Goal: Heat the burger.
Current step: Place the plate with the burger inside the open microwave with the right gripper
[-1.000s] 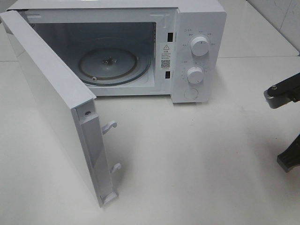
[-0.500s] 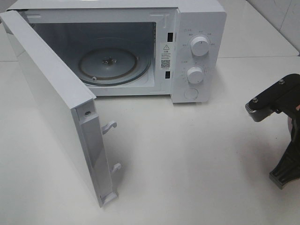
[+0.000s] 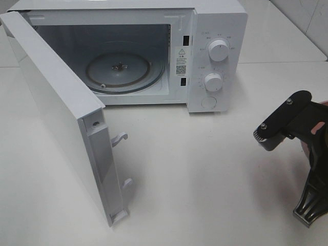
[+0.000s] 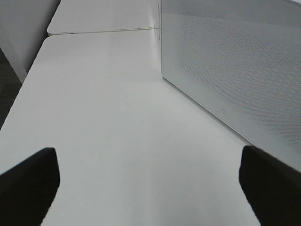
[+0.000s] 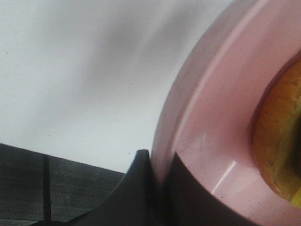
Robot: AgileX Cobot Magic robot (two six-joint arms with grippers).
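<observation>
White matte worktop [image 3: 205, 169], pale tiled wall [image 3: 307, 15] behind it, dark floor [image 5: 28, 183] past its edge. Microwave [image 3: 220, 20] at the back w/ door [image 3: 56, 113] swung wide, glass turntable [image 3: 120, 72] inside. R gripper [image 5: 157, 162] clamped on pink plate [image 5: 221, 108] rim. Burger [image 5: 282, 141] sits on that plate, by worktop's R edge, well apart from microwave. L gripper [image 4: 148, 165] spread wide, holding nothing.

Clamped jaws on the pink plate [image 5: 207, 122] rim — burger [image 5: 282, 141] atop.
</observation>
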